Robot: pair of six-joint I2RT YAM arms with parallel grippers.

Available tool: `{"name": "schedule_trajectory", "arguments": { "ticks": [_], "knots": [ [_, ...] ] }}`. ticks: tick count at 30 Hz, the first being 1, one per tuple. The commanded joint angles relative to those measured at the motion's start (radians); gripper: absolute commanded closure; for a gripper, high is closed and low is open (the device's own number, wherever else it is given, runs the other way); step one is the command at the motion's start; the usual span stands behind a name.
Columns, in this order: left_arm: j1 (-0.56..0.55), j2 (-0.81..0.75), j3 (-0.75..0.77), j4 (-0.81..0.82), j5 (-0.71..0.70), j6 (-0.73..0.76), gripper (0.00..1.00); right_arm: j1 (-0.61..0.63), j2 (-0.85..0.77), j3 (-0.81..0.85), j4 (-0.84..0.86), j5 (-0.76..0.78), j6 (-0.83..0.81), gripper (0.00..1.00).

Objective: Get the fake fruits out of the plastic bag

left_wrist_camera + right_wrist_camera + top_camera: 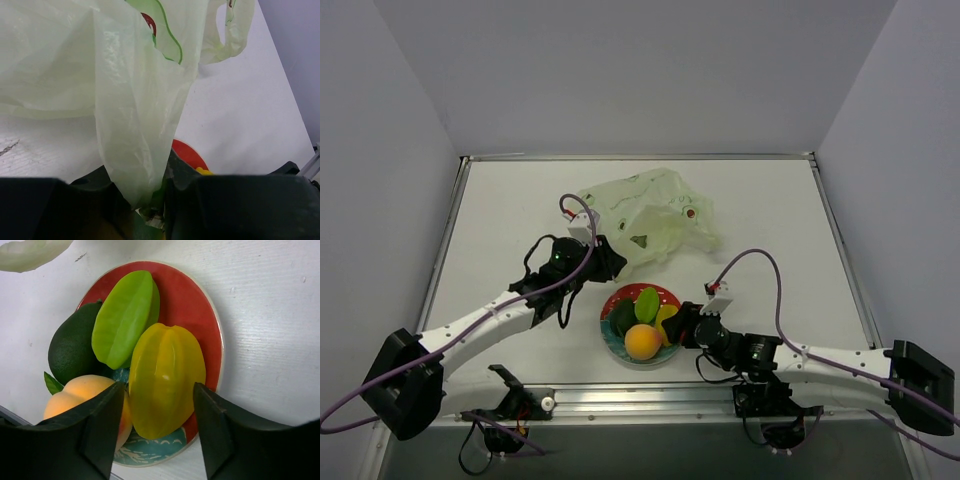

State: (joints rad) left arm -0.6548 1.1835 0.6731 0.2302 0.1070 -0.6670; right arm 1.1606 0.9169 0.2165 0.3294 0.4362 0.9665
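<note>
Left pincer (608, 262) pinches the plastic bag (650, 215), arm reaching forward.

You've a pale yellow-green bag (645, 215) spotted red and brown, a red plate (200, 305) patterned teal — plus dark green fruit (70, 347), light green fruit (122, 317), yellow fruit (167, 377), orange fruit (75, 395).

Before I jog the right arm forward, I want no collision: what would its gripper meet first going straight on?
Likely the yellow-orange fruit, lying on the plate directly between the fingers of the open right gripper; depth is unclear.
</note>
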Motion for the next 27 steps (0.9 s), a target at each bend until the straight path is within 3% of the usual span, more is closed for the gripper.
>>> {"name": "schedule_trajectory", "arguments": {
  "ticks": [1, 5, 12, 13, 15, 16, 17, 18, 27],
  "knots": [
    [0.006, -0.044, 0.013, 0.012, -0.013, -0.006, 0.78, 0.013, 0.011, -0.003, 0.034, 0.059, 0.021, 0.43],
    [0.006, -0.054, 0.019, -0.006, -0.015, 0.0, 0.74, 0.021, -0.053, 0.041, -0.07, 0.116, 0.0, 0.25],
    [0.007, -0.076, 0.028, -0.035, -0.018, 0.0, 0.69, 0.022, -0.262, 0.104, -0.229, 0.141, -0.067, 0.12],
    [0.007, -0.082, 0.031, -0.045, -0.017, 0.003, 0.64, 0.022, -0.277, 0.113, -0.248, 0.144, -0.075, 0.11],
    [0.009, -0.091, 0.052, -0.092, -0.009, 0.017, 0.43, 0.024, -0.323, 0.152, -0.308, 0.162, -0.097, 0.01],
    [0.011, -0.108, 0.066, -0.119, -0.012, 0.045, 0.34, 0.024, -0.337, 0.167, -0.325, 0.176, -0.119, 0.0],
    [0.011, -0.12, 0.084, -0.156, -0.018, 0.061, 0.08, 0.024, -0.352, 0.202, -0.366, 0.19, -0.132, 0.0],
    [0.014, -0.133, 0.126, -0.236, -0.042, 0.076, 0.05, 0.024, -0.38, 0.217, -0.407, 0.215, -0.152, 0.0],
    [0.02, -0.366, 0.339, -0.701, -0.214, 0.205, 0.06, 0.022, -0.564, 0.377, -0.565, 0.366, -0.29, 0.0]
  ]
}}
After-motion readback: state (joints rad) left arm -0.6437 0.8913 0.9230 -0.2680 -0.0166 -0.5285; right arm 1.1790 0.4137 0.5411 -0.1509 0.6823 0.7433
